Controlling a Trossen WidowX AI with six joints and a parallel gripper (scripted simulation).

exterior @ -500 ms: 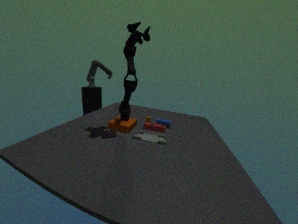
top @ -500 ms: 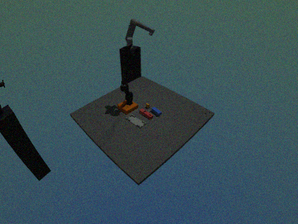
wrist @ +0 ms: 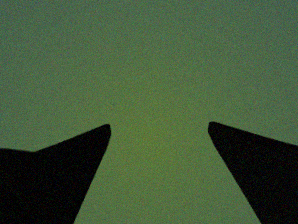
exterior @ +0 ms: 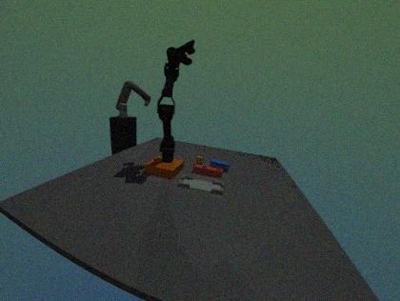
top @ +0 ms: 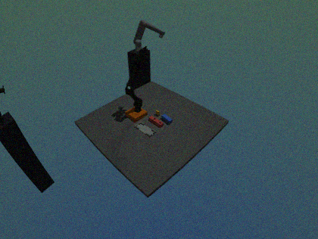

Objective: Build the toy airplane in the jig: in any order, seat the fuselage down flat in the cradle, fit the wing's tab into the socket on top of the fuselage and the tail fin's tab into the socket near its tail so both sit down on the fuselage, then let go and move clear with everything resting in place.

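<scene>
The pale grey jig (top: 144,129) (exterior: 201,184) lies flat on the table with nothing in it. Behind it lie a long red piece (top: 155,121) (exterior: 208,170), a blue piece (top: 166,119) (exterior: 219,165) and a small yellow piece (top: 157,112) (exterior: 199,159), all loose on the table. My arm stands on an orange base (top: 141,114) (exterior: 165,168) and reaches straight up. My gripper (exterior: 190,51) (wrist: 159,127) is open and empty, high above the table and pointing at the plain green backdrop. In the top view it is lost against the black column.
A black column (exterior: 123,134) with a grey robot arm on top stands at the table's back corner. My arm's shadow lies left of the orange base. The table (top: 151,166) (exterior: 190,248) ends in open edges all round.
</scene>
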